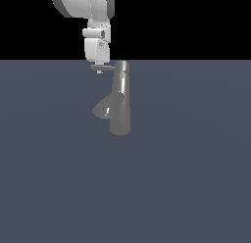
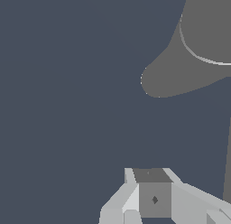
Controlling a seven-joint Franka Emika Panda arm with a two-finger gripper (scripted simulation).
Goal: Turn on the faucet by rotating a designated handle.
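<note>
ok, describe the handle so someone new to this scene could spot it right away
Find the faucet, the shiny grey upright column on the dark floor. At its top, a thin flat lever sticks out toward the exterior view's left: the handle, right under the gripper. The cone-shaped spout lower down is far wider.

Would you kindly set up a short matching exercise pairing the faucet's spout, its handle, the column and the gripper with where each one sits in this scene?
Things:
1. spout
2. handle
3. gripper
4. faucet column

Places:
A. stands upright on the grey floor
B. comes down from above, at the handle
C. thin lever projecting sideways from the column's top
D. cone angling down out of the column's side

Pairs: 1-D, 2-C, 3-B, 4-A
</note>
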